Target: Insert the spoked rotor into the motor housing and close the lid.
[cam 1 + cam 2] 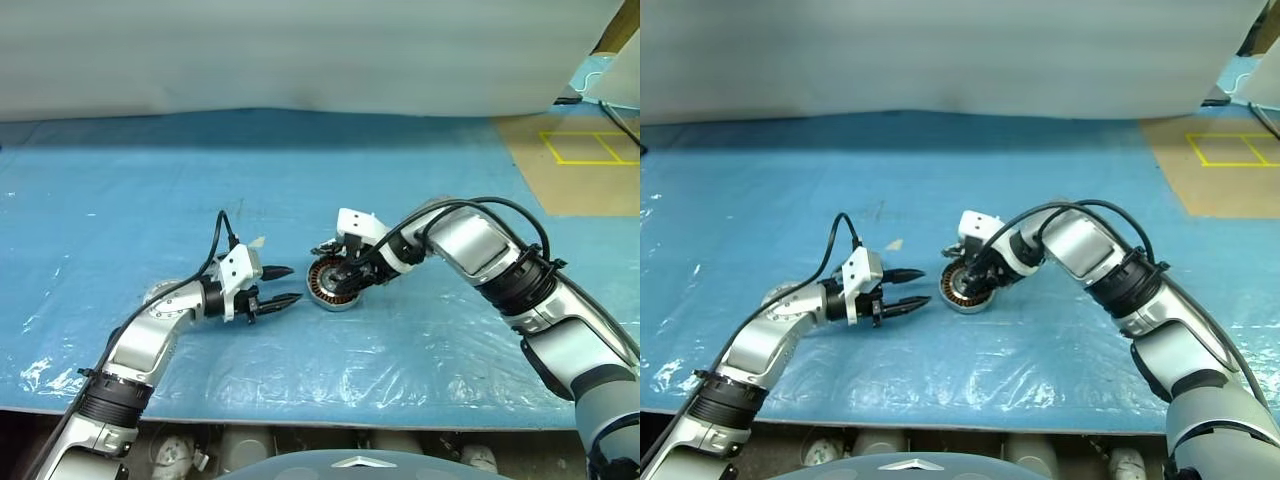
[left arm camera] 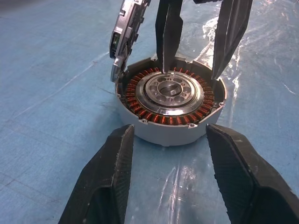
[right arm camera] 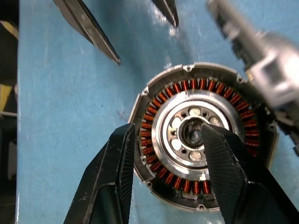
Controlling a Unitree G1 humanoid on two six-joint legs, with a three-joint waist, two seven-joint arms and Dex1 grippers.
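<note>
Left wrist view shows you the motor housing [image 2: 170, 109] flat on the blue bench [image 2: 56, 93], the spoked rotor [image 2: 172, 92] apparently seated inside its copper windings. Your right gripper [image 3: 163, 161] hangs over it, fingers parted and empty. Your left gripper [image 1: 285, 285] waits beside it, also open.

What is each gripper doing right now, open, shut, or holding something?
Left gripper: open, empty, beside the housing.
Right gripper: open over the housing, holding nothing; the rotor sits inside.
</note>
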